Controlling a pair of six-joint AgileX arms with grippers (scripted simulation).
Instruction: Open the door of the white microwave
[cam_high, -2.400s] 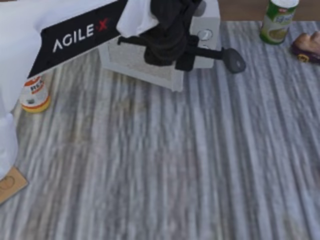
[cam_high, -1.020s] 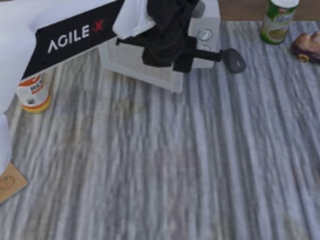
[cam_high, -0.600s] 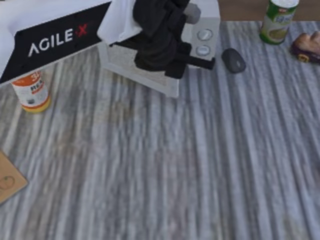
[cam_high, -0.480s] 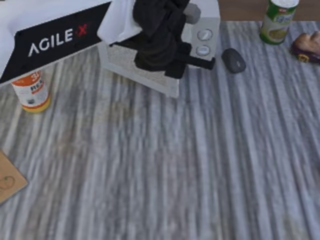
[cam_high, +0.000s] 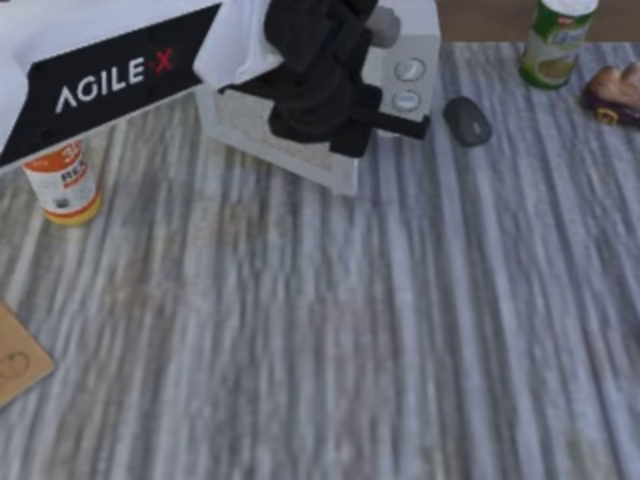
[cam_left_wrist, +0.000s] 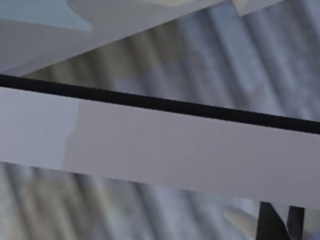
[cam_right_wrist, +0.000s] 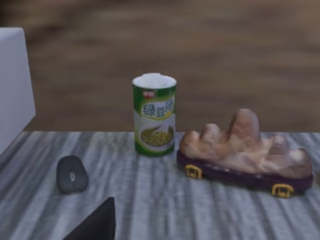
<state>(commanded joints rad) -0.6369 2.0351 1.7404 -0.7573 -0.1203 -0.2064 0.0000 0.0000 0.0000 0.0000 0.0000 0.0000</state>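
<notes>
Left tool (cam_high: 345, 125) at the free edge of the flat white mesh-windowed door (cam_high: 270, 140) of the boxy white microwave (cam_high: 415, 45), grip state impossible to tell; mid-swing apparently, next pulling the door wider.

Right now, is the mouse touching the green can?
Apart. The right wrist view shows the mouse and the green can with bare table between them; the top view agrees, mouse well clear of the can.

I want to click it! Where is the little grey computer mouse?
In the top view, the grey mouse lies on the table's far right part, just right of the white microwave and left of the green can.
</notes>
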